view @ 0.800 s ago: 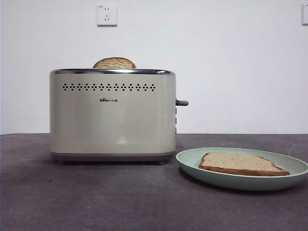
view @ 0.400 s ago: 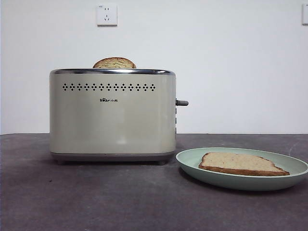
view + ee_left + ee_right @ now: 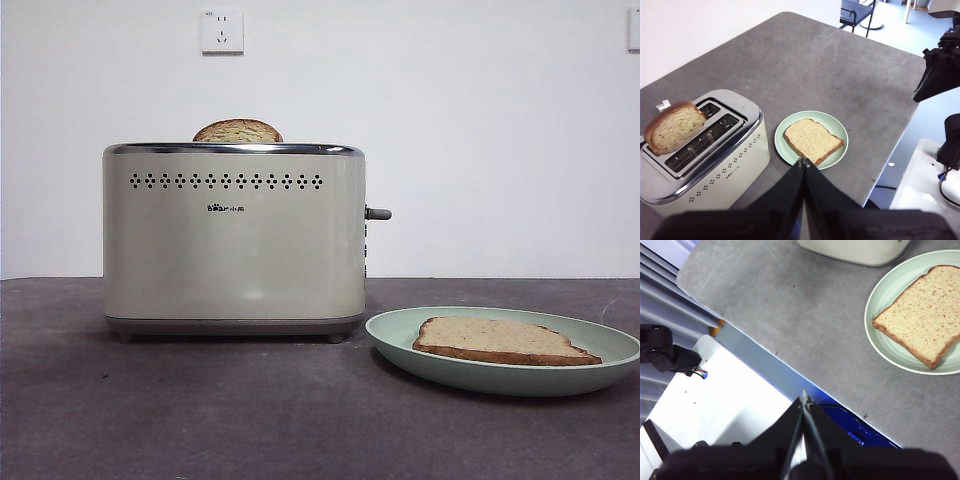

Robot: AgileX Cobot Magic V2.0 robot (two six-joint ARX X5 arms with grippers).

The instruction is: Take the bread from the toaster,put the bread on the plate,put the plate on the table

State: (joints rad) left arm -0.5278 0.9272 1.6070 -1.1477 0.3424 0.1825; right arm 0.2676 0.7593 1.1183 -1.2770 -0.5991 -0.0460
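The bread lies flat on the mint-green plate. The plate rests on the dark table, to the right of the cream toaster. A second brown slice stands up out of one toaster slot. My left gripper is shut and empty, high above the table on the near side of the plate. My right gripper is shut and empty, over the table's edge and well away from the plate. Neither arm shows in the front view.
A wall socket sits above the toaster. The other arm hangs dark at the table's right edge in the left wrist view. A white platform lies past the table edge below my right gripper.
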